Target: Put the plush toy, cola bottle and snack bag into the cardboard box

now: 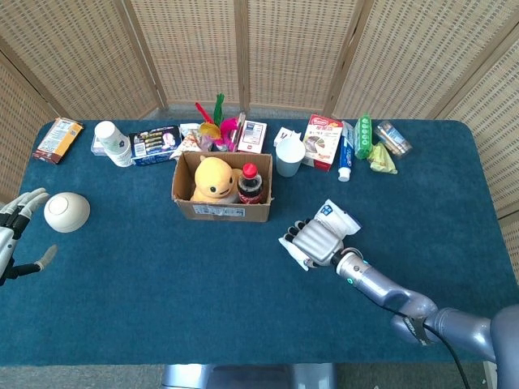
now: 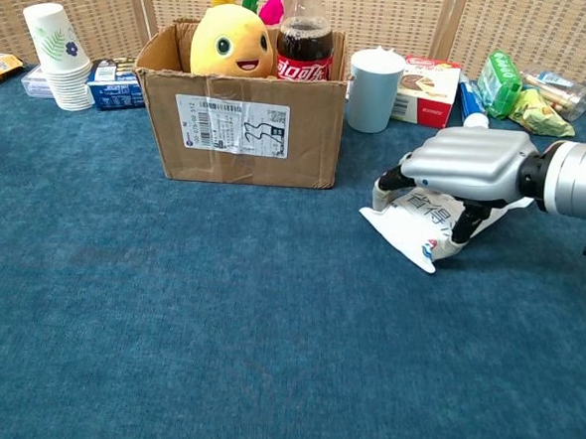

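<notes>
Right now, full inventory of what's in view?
cardboard box: 1, brown, table centre
plush toy: 1, yellow, in the box, left side
cola bottle: 1, red cap, upright in the box beside the toy
snack bag: 1, white, on the table right of the box, under the right hand
cup: 1, pale, behind the box to its right
paper cup stack: 1, white, back left
bowl: 1, white, far left, overturned
table: 1, blue cloth
back row: assorted boxes and packets, too small to identify
left hand: open, at the left edge beside the bowl
right hand: fingers curled around the snack bag
</notes>
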Controlling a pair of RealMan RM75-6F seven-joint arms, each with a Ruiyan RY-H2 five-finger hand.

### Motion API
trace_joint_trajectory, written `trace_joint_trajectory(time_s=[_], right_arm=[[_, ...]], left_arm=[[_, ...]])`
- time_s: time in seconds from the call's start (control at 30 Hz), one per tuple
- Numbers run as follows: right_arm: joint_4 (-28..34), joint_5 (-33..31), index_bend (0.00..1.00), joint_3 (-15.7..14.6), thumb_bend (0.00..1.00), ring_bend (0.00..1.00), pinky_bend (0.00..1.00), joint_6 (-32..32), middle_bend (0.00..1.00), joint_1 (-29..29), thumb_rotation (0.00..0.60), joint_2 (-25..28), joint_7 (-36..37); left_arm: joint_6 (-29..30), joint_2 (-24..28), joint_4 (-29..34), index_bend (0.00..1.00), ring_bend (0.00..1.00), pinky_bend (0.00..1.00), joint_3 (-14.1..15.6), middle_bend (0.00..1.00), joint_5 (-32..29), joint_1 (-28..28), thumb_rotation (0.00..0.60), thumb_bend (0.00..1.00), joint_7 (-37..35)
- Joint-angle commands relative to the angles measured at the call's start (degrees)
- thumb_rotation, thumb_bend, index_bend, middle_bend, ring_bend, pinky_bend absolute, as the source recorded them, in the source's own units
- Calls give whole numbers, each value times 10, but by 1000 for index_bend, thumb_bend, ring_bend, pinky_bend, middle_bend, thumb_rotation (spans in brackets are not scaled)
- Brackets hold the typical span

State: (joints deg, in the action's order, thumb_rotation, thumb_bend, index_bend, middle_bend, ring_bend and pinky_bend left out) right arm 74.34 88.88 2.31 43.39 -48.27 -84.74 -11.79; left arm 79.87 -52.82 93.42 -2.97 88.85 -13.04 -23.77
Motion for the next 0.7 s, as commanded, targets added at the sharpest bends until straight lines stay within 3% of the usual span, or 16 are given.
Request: trace_joint_trajectory(time_s=[0.03, 0.47, 0.7], right_arm=[[-2, 1, 453, 3, 436, 322, 506, 31, 430, 12, 600, 3, 15], [40, 12, 504, 13, 426, 356, 537, 113, 466, 40, 600, 74, 85], [73, -10, 510, 55, 424, 359, 541, 166, 468, 54, 600, 130, 127]], left_arm=[[-1, 0, 0, 0, 0, 112, 0, 0, -2, 0, 600, 420, 0], [2, 0, 2, 0, 0, 112, 1, 0, 4, 1, 600, 420, 3], [4, 1, 3, 0, 0, 113, 1, 0, 4, 2, 600, 421, 2]])
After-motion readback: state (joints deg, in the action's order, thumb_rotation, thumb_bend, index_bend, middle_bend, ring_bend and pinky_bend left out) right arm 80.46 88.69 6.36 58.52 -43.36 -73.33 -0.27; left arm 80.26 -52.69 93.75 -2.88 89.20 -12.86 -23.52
